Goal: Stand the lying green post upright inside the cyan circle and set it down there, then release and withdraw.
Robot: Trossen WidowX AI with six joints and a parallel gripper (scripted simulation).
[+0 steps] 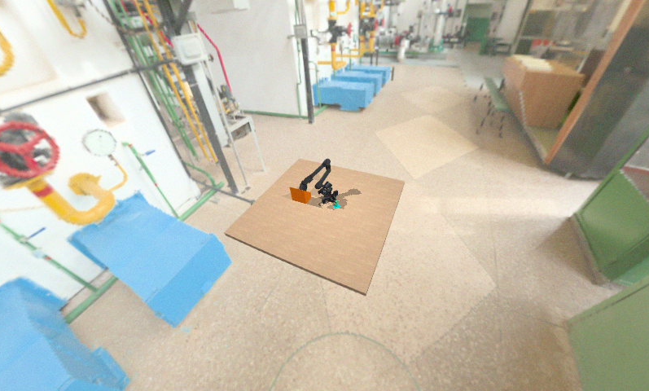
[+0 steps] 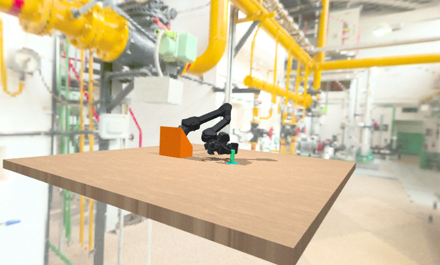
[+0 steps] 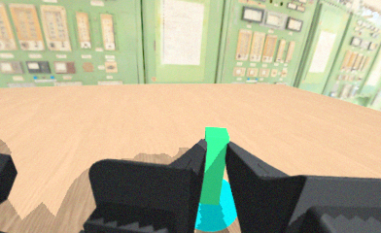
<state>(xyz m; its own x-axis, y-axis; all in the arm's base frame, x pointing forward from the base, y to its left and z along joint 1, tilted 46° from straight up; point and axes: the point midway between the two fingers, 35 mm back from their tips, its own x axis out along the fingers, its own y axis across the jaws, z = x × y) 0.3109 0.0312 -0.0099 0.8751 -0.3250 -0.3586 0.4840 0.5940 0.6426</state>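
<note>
From my top view, the desk [image 1: 313, 252] [image 2: 169, 196] [image 3: 105, 112] stands on a speckled beige floor [image 1: 278, 314] [image 2: 353, 223]; its pale wood top spreads out beneath the jaws and carries a darker edge. In my wrist view, beyond the jaws, I've got green control cabinets [image 3: 151, 73] lined with meters and labelled panels. Behind the jaws in the exterior view, thick yellow pipes [image 2: 217, 36] run past white walls [image 2: 15, 108], and a pale box [image 2: 158, 90] hangs there. My top view also gives me blue angular housings [image 1: 148, 257], a red handwheel [image 1: 19, 125] and a round gauge [image 1: 99, 142] by the wall. Bright light washes over the floor, leaving the far machinery hazy.
</note>
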